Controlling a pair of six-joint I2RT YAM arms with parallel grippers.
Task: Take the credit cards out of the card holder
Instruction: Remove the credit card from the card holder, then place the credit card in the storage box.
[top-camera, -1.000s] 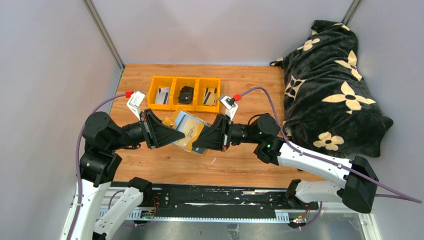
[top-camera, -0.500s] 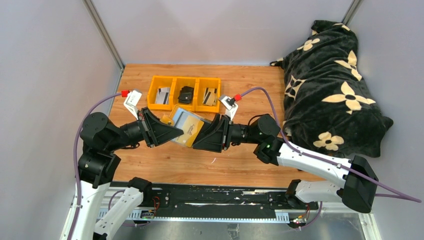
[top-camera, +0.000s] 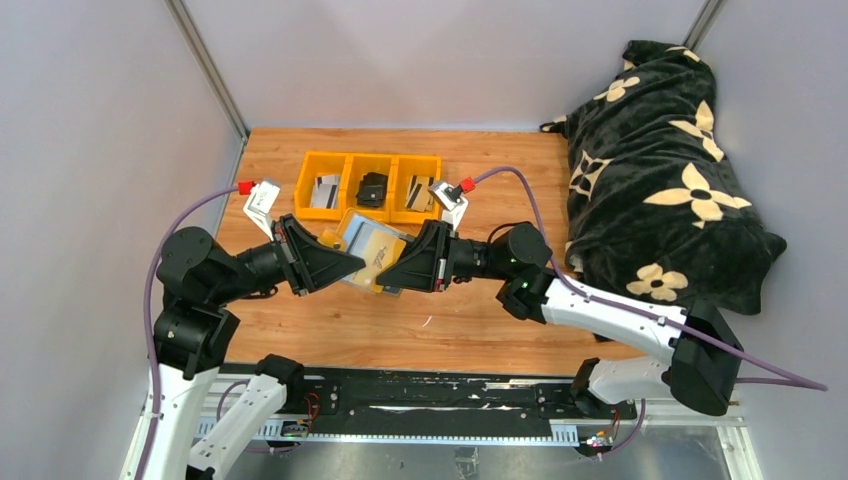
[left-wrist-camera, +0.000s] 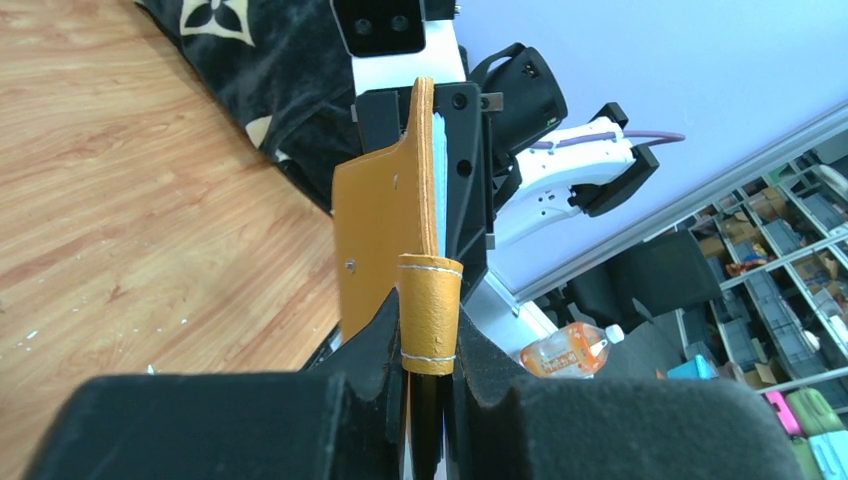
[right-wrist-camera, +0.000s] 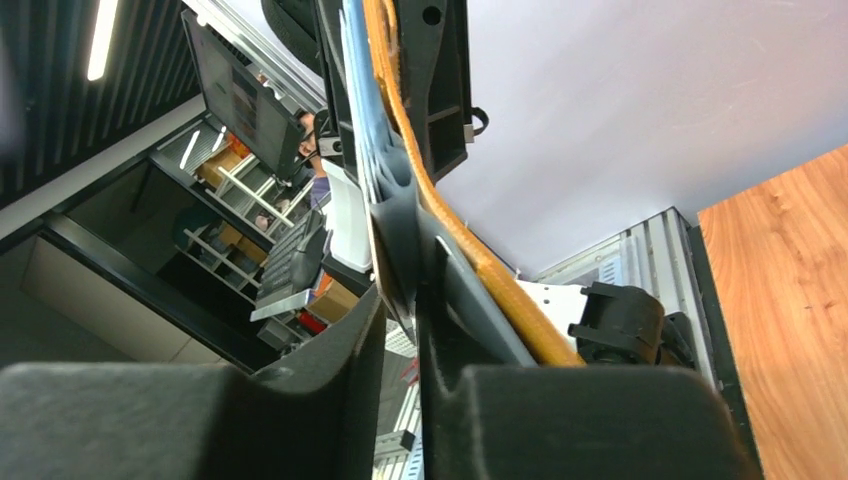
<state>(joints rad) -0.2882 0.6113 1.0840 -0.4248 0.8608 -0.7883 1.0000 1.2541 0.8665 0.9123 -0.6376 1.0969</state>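
Card holder (top-camera: 372, 250), mustard-yellow and opened out, hangs above the wooden surface (top-camera: 470, 320), just in front of a row of three yellow bins (top-camera: 346, 180). The left tool (top-camera: 350, 262) is clamped tight on its stitched snap tab. The right tool (top-camera: 388, 282) is pinched nearly closed on the grey-blue inner layers at the opposite edge; whether a card sits in that pinch I cannot tell. Credit cards (top-camera: 325, 190) lie in the two outer bins, a few black cards in the middle one.

Edge-on card holder (right-wrist-camera: 478, 262) between the right fingers (right-wrist-camera: 300, 410)
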